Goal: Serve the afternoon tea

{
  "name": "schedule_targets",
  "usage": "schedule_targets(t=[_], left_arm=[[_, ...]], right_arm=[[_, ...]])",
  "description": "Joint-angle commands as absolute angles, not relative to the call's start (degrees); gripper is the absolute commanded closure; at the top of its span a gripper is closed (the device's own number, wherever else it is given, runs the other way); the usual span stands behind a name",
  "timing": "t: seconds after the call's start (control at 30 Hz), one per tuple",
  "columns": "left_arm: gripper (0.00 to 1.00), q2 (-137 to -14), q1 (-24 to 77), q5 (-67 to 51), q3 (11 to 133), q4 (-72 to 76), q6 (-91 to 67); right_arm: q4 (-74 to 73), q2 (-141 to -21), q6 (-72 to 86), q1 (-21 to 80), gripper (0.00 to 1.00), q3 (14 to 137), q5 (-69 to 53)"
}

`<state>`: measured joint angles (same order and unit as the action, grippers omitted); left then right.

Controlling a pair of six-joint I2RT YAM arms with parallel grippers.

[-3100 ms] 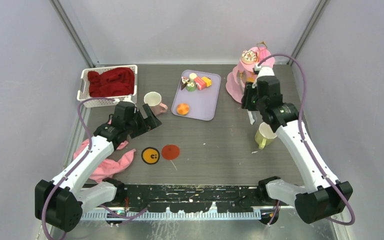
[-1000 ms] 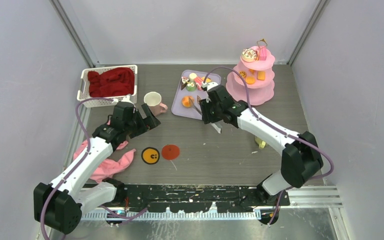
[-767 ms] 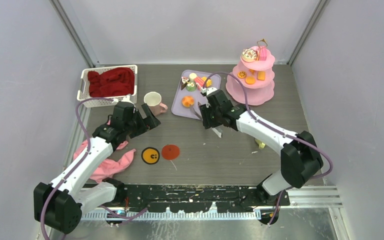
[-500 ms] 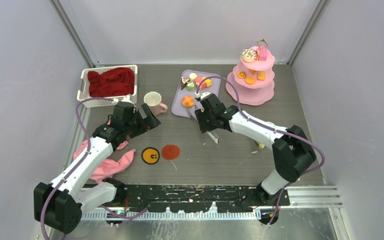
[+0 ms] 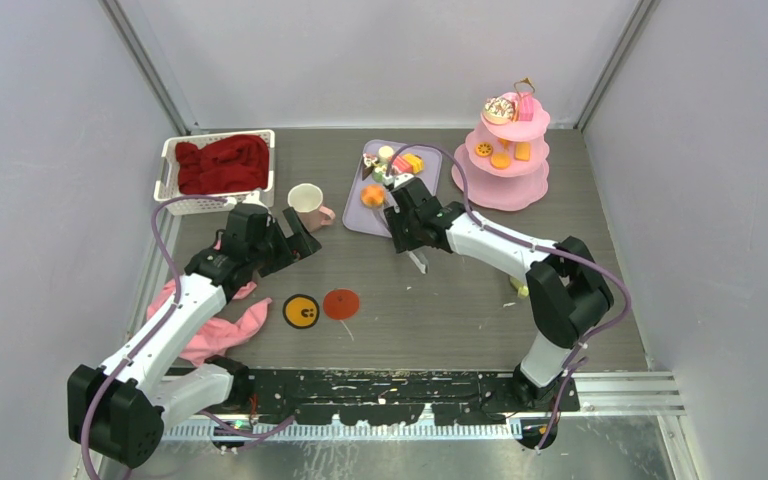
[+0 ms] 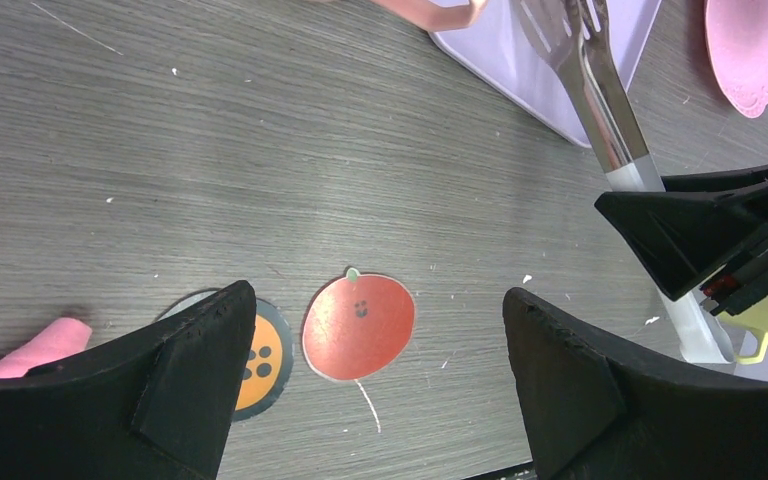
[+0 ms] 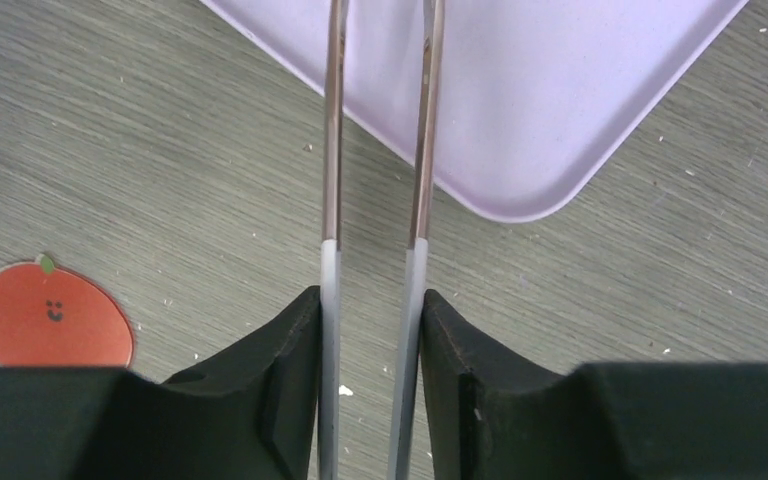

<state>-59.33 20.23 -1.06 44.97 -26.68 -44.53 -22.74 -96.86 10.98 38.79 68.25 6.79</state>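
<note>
My right gripper [image 5: 405, 232] is shut on the long metal tweezers [image 7: 331, 150], whose tips reach over the lilac tray [image 5: 415, 210] beside an orange toy piece [image 5: 372, 195]. Several small toy cakes [image 5: 392, 162] sit at the tray's far end. More pieces sit on the pink tiered stand [image 5: 508, 150]. A cream mug with a pink handle [image 5: 307, 203] stands left of the tray. A yellowish mug [image 6: 750, 325] is mostly hidden behind the right arm. My left gripper [image 5: 305, 235] is open and empty above the table, in front of the cream mug.
A white basket [image 5: 172, 168] with red cloth stands at the back left. A pink cloth [image 5: 210, 330] lies under the left arm. A red round coaster [image 6: 358, 325] and an orange-and-black one [image 6: 260, 350] lie flat at the front middle.
My right arm has swung left from the pink stand to the lilac tray, carrying the tweezers. The orange piece now sits slightly farther back. The left arm has not moved.
</note>
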Motion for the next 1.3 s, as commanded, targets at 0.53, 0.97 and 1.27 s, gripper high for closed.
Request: schedule_targets(t=[0.53, 0.97, 1.27], left_arm=[[0.07, -58.84, 19.92, -0.35, 45.64, -25.27, -43.59], [0.07, -59.26, 19.87, -0.26, 45.66, -25.22, -43.51], [0.07, -58.64, 19.87, 0.16, 45.46, -25.75, -43.42]], right_arm=[[-20.47, -93.72, 11.22, 39.06, 0.65, 69.33, 9.32], [-18.86, -99.6, 10.86, 39.1, 0.5, 74.34, 9.46], [-18.55, -104.26, 10.53, 39.07, 0.49, 79.4, 9.94]])
